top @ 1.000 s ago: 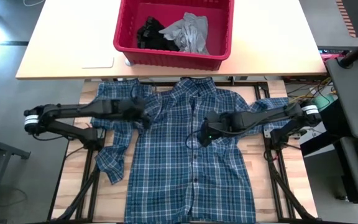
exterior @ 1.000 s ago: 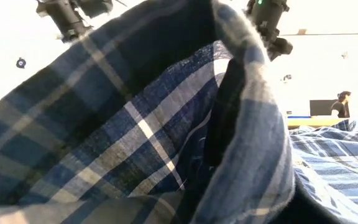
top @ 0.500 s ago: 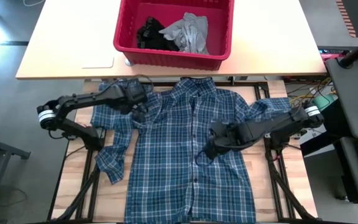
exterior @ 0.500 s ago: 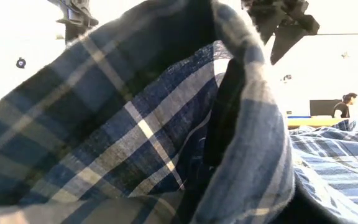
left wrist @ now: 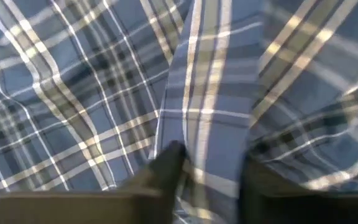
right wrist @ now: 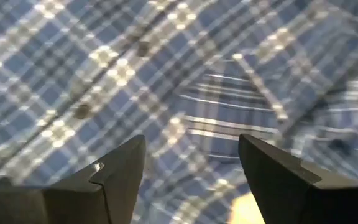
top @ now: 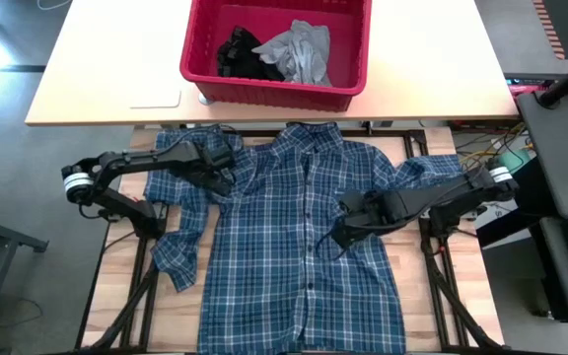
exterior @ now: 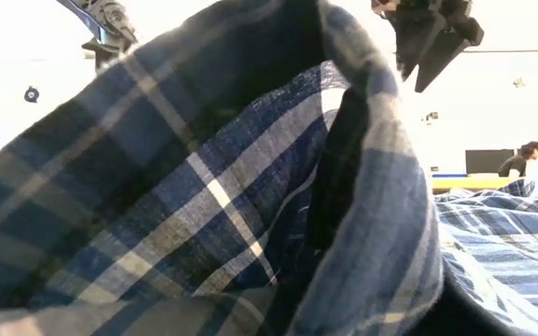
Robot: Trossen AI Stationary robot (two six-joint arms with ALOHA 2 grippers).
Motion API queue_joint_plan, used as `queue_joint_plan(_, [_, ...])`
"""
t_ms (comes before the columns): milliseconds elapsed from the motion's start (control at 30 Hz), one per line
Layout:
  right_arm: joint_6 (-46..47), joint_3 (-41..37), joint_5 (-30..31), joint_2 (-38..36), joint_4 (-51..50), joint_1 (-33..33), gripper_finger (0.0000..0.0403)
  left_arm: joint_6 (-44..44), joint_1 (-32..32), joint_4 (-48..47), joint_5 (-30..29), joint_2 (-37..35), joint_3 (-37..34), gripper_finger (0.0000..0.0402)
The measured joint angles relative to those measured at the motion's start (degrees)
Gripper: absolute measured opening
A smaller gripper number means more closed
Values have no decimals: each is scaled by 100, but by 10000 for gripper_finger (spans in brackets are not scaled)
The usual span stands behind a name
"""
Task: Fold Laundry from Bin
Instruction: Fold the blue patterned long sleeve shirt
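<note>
The blue-and-white plaid shirt (top: 294, 247) lies spread, front up and buttoned, on the wooden table (top: 116, 316). My left gripper (top: 227, 176) points steeply down onto the seam where the shirt's left sleeve meets the body, and is shut on a ridge of cloth (left wrist: 207, 143). My right gripper (top: 339, 235) hovers open above the shirt's right front; in its wrist view only flat plaid shows between its fingers (right wrist: 120, 171). The red bin (top: 264, 94) stands at the far side and holds a grey T-shirt (top: 304, 51) and a black garment (top: 240, 51). My left gripper pinches a raised fold of the plaid shirt (left wrist: 211, 163) between its two fingers, beside the left armhole. The fingers come from above, slanting down. The fold runs on ahead between the fingers, and the shirt around it lies on the table.
The shirt's left sleeve (top: 180, 247) lies bent toward the near edge, and the right sleeve (top: 432, 170) is stretched out to the right, partly under the right arm. In the low view a hump of plaid (exterior: 204, 205) fills the near field. A person (exterior: 529, 157) is far off in the room.
My left gripper has tipped steeply downward and sunk onto the shirt at the left armhole. My right gripper has drifted toward the table's near edge and slightly right, staying above the cloth. The shirt lies as before.
</note>
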Motion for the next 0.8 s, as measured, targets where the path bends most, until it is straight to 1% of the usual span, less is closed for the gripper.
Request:
queue_joint_plan(33, [17, 0, 71, -61, -167, -18, 243, 7, 0, -77, 0, -29, 89, 42])
queue_joint_plan(67, [46, -4, 154, -111, -316, -29, 236, 4, 0, -181, -2, -72, 199, 23])
queue_joint_plan(100, [57, -19, 224, -171, -437, -42, 230, 18, 0, -270, 14, -128, 319, 16])
queue_joint_plan(233, [-40, -227, 293, -364, -553, -42, 210, 94, -32, -643, 52, -373, 1086, 5])
queue_joint_plan(333, [-24, -520, 265, -488, -554, -42, 204, 118, -94, -1110, 39, -557, 1798, 2])
queue_joint_plan(467, [52, -970, 299, -762, -453, -164, 210, -121, -186, -2330, -198, -742, 2657, 0])
queue_joint_plan(533, [-45, -1178, 384, -959, -343, -348, 218, -289, -230, -2933, -315, -836, 2987, 0])
queue_joint_plan(567, [-156, -1270, 393, -1066, -256, -471, 223, -386, -247, -3082, -386, -900, 3099, 0])
queue_joint_plan(633, [-519, -1492, 392, -1302, 33, -786, 234, -447, -258, -2938, -331, -1170, 3145, 0])
queue_joint_plan(700, [-953, -1723, 348, -1502, 477, -1145, 246, -671, -255, -3035, -215, -1361, 3082, 0])
queue_joint_plan(800, [-1821, -2089, 26, -1742, 1343, -1702, 260, -928, -215, -3018, -291, -1653, 2605, 0])
